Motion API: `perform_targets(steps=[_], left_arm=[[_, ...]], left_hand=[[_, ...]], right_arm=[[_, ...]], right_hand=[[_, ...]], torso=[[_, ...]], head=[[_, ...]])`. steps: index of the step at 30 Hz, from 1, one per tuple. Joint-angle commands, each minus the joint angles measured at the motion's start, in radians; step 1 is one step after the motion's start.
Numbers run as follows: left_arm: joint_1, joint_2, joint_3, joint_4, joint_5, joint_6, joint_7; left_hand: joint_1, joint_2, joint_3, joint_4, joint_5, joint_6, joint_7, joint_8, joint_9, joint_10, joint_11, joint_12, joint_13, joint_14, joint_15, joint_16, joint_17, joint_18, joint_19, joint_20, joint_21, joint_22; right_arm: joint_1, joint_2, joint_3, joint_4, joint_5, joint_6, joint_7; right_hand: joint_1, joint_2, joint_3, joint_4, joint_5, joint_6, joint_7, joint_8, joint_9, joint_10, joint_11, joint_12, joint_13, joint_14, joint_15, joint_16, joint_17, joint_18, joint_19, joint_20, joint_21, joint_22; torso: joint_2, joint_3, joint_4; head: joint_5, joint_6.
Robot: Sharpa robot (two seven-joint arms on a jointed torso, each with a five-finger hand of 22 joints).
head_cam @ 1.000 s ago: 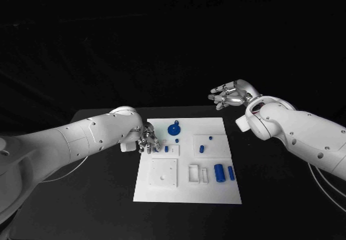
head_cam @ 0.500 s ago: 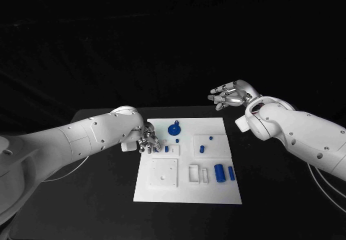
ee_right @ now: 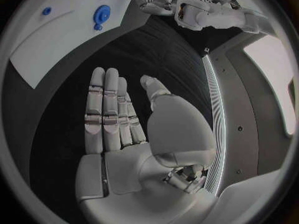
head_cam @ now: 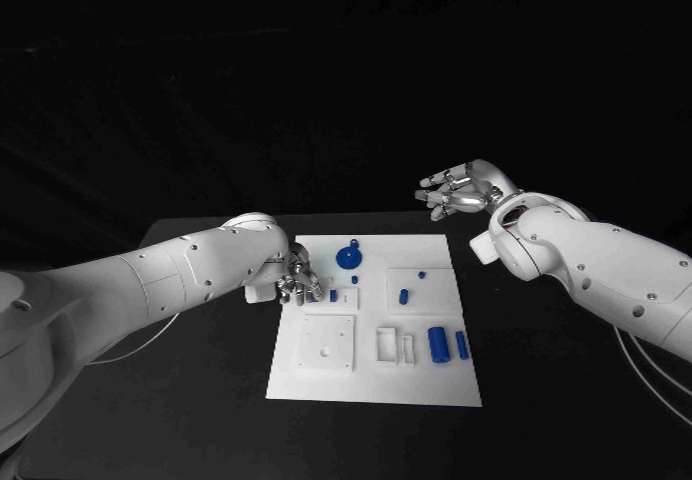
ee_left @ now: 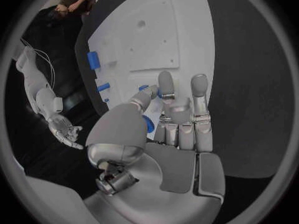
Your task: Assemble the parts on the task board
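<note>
**A:** Task board first: a flat white rectangular plate, matte, lying in the middle of the black tabletop, with raised square pads and shallow slots moulded into it.

**B:** And the arms?

**A:** Smooth white shells. The left robot hand sits at the board's left edge, silver fingers curled down onto it. In the left wrist view its fingertips close round a small blue peg, so I judge it pinched. The right robot hand hovers off beyond the board's far right corner, fingers loosely apart, holding nothing.

**B:** The pieces?

**A:** Glossy blue plastic. A round gear-like disc near the far edge, a stubby cylinder with a thinner pin beside it toward the right, small pegs between.

**B:** Risks?

**A:** The peg is tiny against those fingers; a slight tilt could jam it at its hole, or the smooth plastic could slip out. Pressing sideways could also slide the unclamped board.
</note>
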Motion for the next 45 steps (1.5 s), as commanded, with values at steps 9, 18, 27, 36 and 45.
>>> perform_targets(steps=[9,18,27,36,45], left_arm=[[-0.005,0.01,-0.003,-0.006,-0.014,-0.078,-0.014],[-0.005,0.01,-0.003,-0.005,-0.019,-0.084,-0.02],[-0.005,0.006,-0.003,-0.006,-0.024,-0.089,-0.028],[-0.005,0.001,-0.003,-0.011,-0.027,-0.079,-0.037],[-0.005,-0.003,-0.003,-0.021,-0.03,-0.078,-0.042]], left_hand=[[0.028,0.014,0.005,-0.007,-0.154,0.064,-0.071,0.0,-0.03,0.044,-0.007,-0.001,0.005,-0.002,-0.008,-0.003,-0.006,0.004,0.009,0.0,-0.013,0.014],[0.009,-0.026,-0.107,0.087,-0.241,0.078,-0.082,-0.003,-0.059,0.043,-0.011,-0.003,0.009,-0.002,-0.014,-0.009,-0.019,-0.006,0.017,-0.007,-0.026,0.013],[0.021,-0.023,-0.161,0.125,-0.294,0.085,-0.083,0.006,-0.06,0.044,-0.012,0.0,0.012,0.0,-0.015,-0.006,-0.016,-0.007,0.023,-0.008,-0.033,0.015],[0.028,-0.026,-0.176,0.126,-0.306,0.085,-0.084,0.009,-0.058,0.043,-0.012,-0.001,0.013,-0.001,-0.015,-0.006,-0.017,-0.007,0.023,-0.008,-0.036,0.016],[0.035,-0.027,-0.186,0.122,-0.324,0.086,-0.083,0.01,-0.059,0.044,-0.012,0.0,0.013,-0.001,-0.015,-0.006,-0.017,-0.007,0.024,-0.008,-0.038,0.016]], right_arm=[[-0.001,0.0,0.001,0.002,-0.001,0.015,0.01],[-0.001,-0.002,0.001,0.003,-0.001,0.018,0.01],[-0.001,-0.003,0.001,0.002,-0.001,0.019,0.01],[-0.001,-0.004,0.001,0.001,-0.001,0.02,0.01],[-0.002,-0.005,0.001,0.001,-0.001,0.019,0.01]], right_hand=[[0.005,0.006,-0.003,-0.003,0.01,-0.007,0.0,-0.001,0.0,-0.008,0.0,0.0,-0.002,-0.004,0.004,0.0,-0.001,-0.013,-0.006,-0.002,0.002,-0.001],[0.005,0.005,-0.002,-0.003,0.013,-0.009,0.001,-0.001,0.0,-0.009,0.001,0.0,-0.002,-0.005,0.004,-0.001,-0.002,-0.013,-0.008,-0.002,0.001,-0.001],[0.004,0.005,-0.002,-0.003,0.014,-0.01,0.001,-0.001,0.0,-0.009,0.001,0.0,-0.002,-0.005,0.004,-0.001,-0.002,-0.013,-0.008,-0.001,0.001,-0.001],[0.004,0.005,-0.002,-0.003,0.014,-0.01,0.001,-0.001,0.0,-0.009,0.001,0.0,-0.002,-0.005,0.004,-0.001,-0.002,-0.013,-0.008,-0.001,0.001,-0.001],[0.004,0.005,-0.002,-0.003,0.014,-0.01,0.001,-0.001,0.0,-0.009,0.001,0.0,-0.002,-0.005,0.004,-0.001,-0.002,-0.013,-0.008,-0.001,0.001,-0.001]], torso=[[0.0,0.0,-0.0001],[0.0,-0.0004,0.0004],[0.0,-0.0008,0.0003],[0.0,-0.0006,0.0011],[0.0,-0.0009,0.0003]], head=[[0.0,0.0],[-0.001,0.0],[-0.002,0.001],[-0.001,0.001],[-0.001,0.001]])
